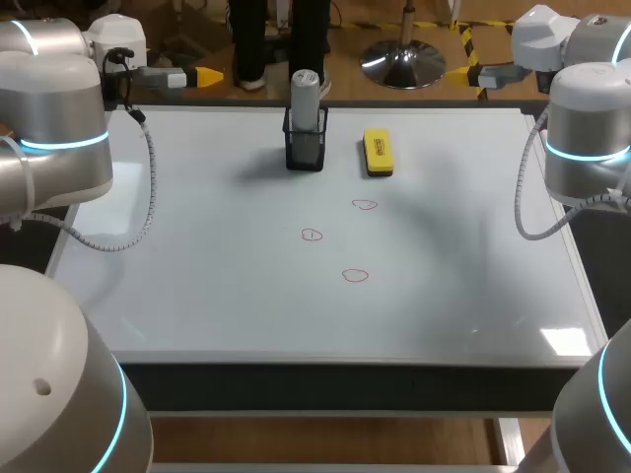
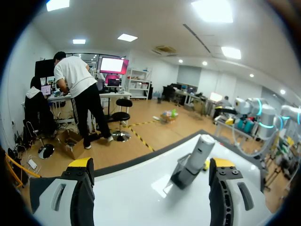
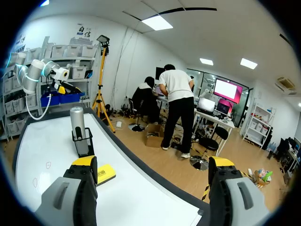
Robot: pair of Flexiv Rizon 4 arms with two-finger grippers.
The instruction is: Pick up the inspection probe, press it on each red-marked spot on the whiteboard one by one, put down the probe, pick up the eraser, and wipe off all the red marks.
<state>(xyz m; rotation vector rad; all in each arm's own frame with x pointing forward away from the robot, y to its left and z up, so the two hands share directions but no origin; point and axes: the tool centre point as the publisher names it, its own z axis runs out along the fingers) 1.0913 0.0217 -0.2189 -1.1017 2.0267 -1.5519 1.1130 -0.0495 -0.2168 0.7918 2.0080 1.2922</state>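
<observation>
step: seems not begun, probe comes first | probe [image 1: 305, 91] upright in holder [image 1: 305, 150] at whiteboard [image 1: 197, 296] far edge, top free for grasping | eraser [image 1: 377, 154] flat beside holder | red marks [image 1: 312, 235] unwiped | left gripper [image 2: 150, 165], right gripper [image 3: 153, 162]: fingers spread, empty, parked at far corners

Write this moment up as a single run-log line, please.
stage: not started | inspection probe: upright in black holder | eraser: on whiteboard | red marks: three, unwiped | left gripper, right gripper: open, empty
</observation>
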